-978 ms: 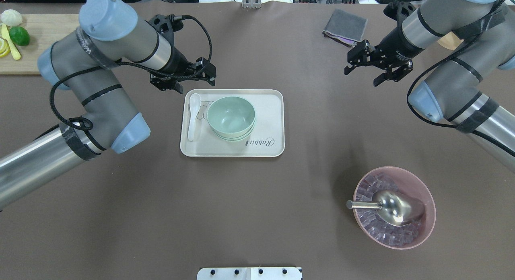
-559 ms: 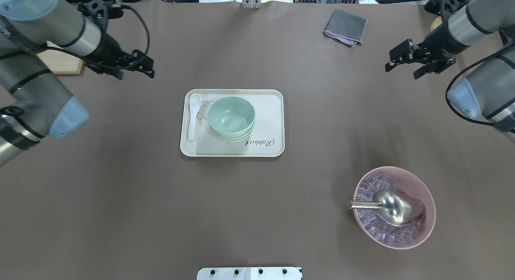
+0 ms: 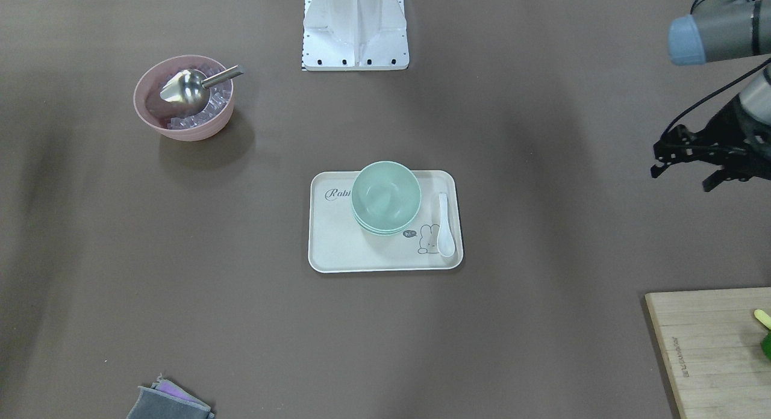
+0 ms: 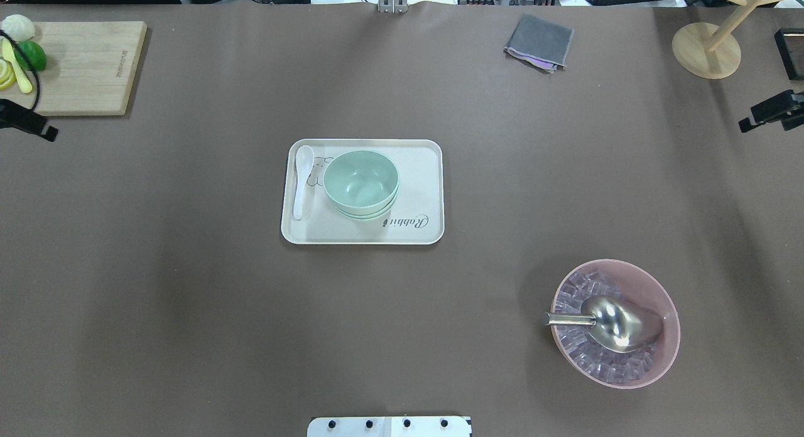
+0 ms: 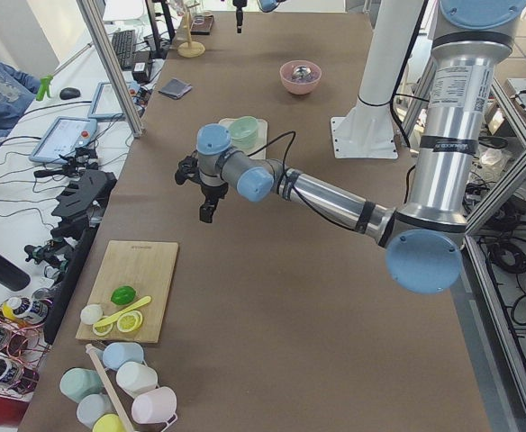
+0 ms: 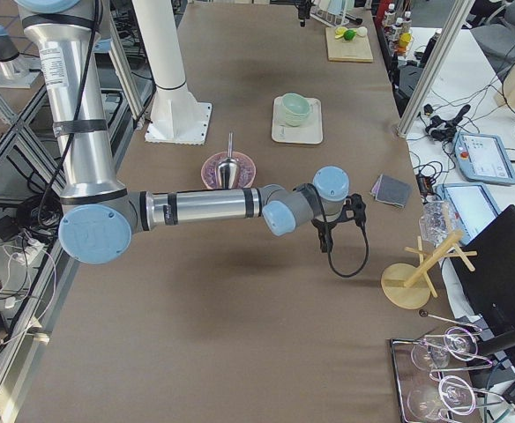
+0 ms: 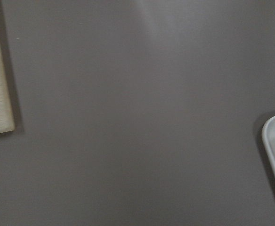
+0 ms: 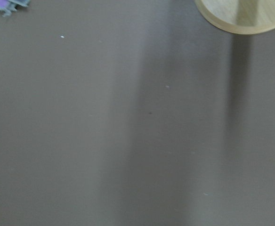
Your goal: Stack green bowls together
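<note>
1. Both arms have swung outward since the earlier overhead frames, where they stood toward the back on either side of the tray; now only their tips show at the edges of the overhead view. The bowls, tray and spoon lie just as they did.
2. The left gripper (image 3: pixel 679 181) hangs over bare table with its jaws spread wide and nothing between them. It is well apart from the tray, out toward the wooden cutting board (image 4: pixel 81 66).
3. Its wrist camera looks down on brown table, with the board's edge at one side and a corner of the tray at the other.
4. The right gripper (image 4: pixel 764 124) is cut off by the edge of the overhead view. Two dark prongs show with a gap between them, so it looks open and empty.
5. It sits near the round base of a wooden stand (image 4: pixel 706 48), which also shows in its wrist view.
6. The green bowls (image 4: pixel 361 181) are nested into one upright stack, three rims showing one under another.
7. The stack stands on the cream tray (image 4: pixel 424 173), toward its middle, just beside a white spoon (image 4: pixel 303 179) lying along one short side.
8. Farther off, a pink bowl (image 4: pixel 677 318) holds clear ice cubes and a metal scoop (image 4: pixel 619 324).
9. A folded grey cloth (image 4: pixel 539 41) lies by the table's far edge.
</note>
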